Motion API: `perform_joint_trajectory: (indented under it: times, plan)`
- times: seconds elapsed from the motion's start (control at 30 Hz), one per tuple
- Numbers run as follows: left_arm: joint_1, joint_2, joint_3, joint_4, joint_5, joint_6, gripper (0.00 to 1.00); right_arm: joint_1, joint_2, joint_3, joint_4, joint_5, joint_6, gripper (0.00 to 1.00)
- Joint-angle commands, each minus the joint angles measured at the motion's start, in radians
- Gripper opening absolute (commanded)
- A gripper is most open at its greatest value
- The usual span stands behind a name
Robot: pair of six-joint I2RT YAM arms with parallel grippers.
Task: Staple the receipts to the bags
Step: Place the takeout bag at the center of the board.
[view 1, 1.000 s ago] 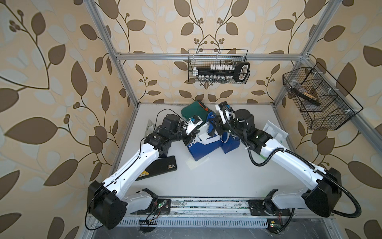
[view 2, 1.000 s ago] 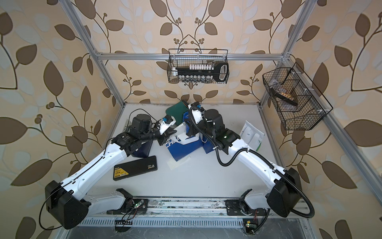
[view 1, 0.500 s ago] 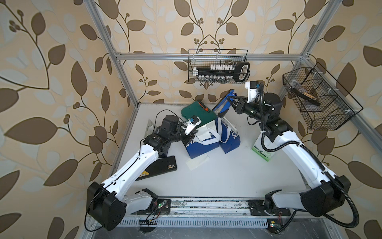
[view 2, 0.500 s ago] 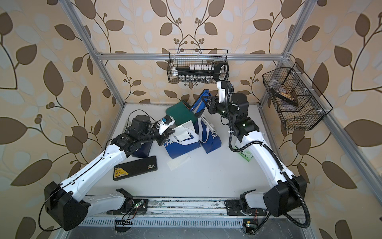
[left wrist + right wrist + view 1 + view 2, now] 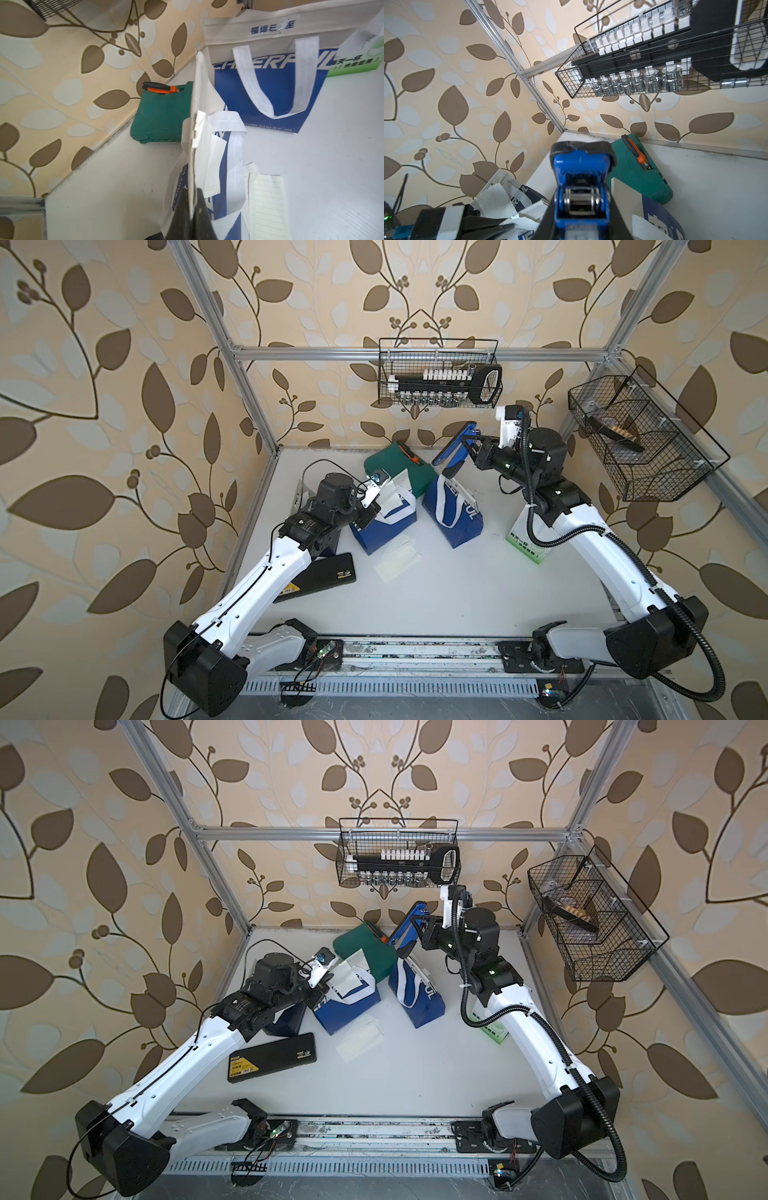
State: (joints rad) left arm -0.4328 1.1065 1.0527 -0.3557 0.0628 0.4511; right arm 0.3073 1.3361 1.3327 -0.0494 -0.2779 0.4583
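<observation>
- 2 grippers split the work. The left gripper [image 5: 192, 204] has its jaws pressed together on the white top edge of a navy bag [image 5: 382, 526]. A receipt [image 5: 209, 162] lies against that edge, probably pinned there so slip and bag stay lined up for stapling.
- The right gripper [image 5: 473, 448] clamps the rear of a blue stapler [image 5: 453, 448] and holds it in the air on the far side, above a dark green hard case [image 5: 399, 466]. Its nose points left toward the pinched bag but has drawn back from it, so the staple looks already made.
- 2 loose receipts [image 5: 397, 558] overlap flat on the white table [image 5: 457, 593], just near of the held bag. They are thin, cream and faintly ruled.
- A second navy bag [image 5: 453, 510] stands to the right, and a green-and-white bag [image 5: 525, 539] sits partly under the right arm. The navy ones have fabric walls and floppy white strap handles.
</observation>
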Motion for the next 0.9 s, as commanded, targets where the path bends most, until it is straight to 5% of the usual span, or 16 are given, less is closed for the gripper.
perform_joint_trajectory:
  times: [0.0, 0.17, 0.53, 0.63, 0.73, 0.8, 0.87]
  plan:
    - [0.057, -0.050, 0.046, 0.036, -0.102, -0.035, 0.00, 0.001, -0.029, 0.001, 0.052, 0.046, -0.006, 0.14]
    - [0.104, 0.003, 0.016, 0.133, -0.349, -0.051, 0.00, 0.002, -0.024, -0.009, 0.071, 0.043, 0.012, 0.15]
    - [0.121, 0.211, 0.067, 0.335, -0.605, -0.086, 0.00, 0.001, -0.029, -0.016, 0.004, 0.151, -0.062, 0.15]
    - [0.121, 0.240, 0.112, 0.307, -0.575, -0.100, 0.00, -0.011, -0.036, -0.014, -0.027, 0.223, -0.116, 0.15]
    - [0.122, 0.201, 0.117, 0.313, -0.505, -0.155, 0.42, -0.044, -0.049, -0.008, -0.024, 0.271, -0.165, 0.15]
    - [0.121, 0.171, 0.117, 0.332, -0.473, -0.188, 0.53, -0.067, -0.053, -0.006, -0.005, 0.286, -0.193, 0.15]
    - [0.121, 0.156, 0.163, 0.286, -0.453, -0.232, 0.94, -0.083, -0.046, 0.014, -0.027, 0.315, -0.206, 0.14]
